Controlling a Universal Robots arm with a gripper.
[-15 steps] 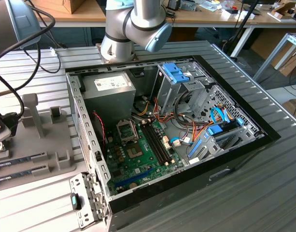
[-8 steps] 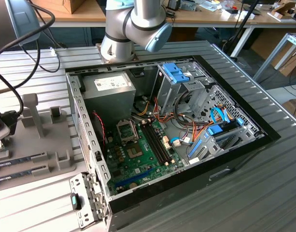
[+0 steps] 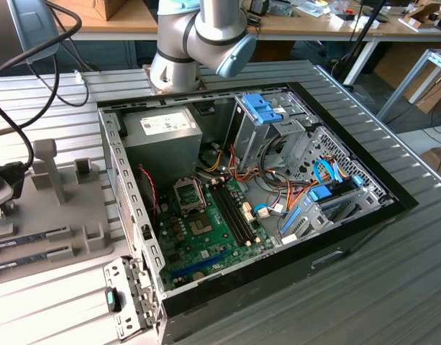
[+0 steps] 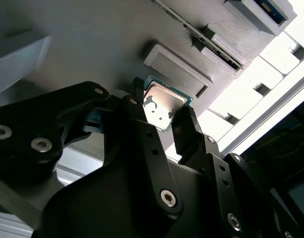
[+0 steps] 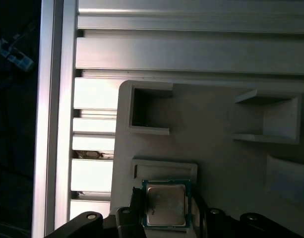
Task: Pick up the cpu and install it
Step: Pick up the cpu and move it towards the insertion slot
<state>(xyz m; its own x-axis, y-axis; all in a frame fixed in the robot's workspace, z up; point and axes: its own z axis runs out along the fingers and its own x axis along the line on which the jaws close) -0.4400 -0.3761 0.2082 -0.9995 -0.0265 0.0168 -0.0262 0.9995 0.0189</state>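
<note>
Silvery and judged light, stiff yet fragile, the cpu (image 5: 164, 206) is clamped by its edges in the gripper (image 4: 160, 105) above a holder (image 5: 216, 129).

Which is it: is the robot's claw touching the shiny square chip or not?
Touching. In the first wrist view the gripper has its fingers pressed against two opposite edges of the cpu, with no gap.
</note>
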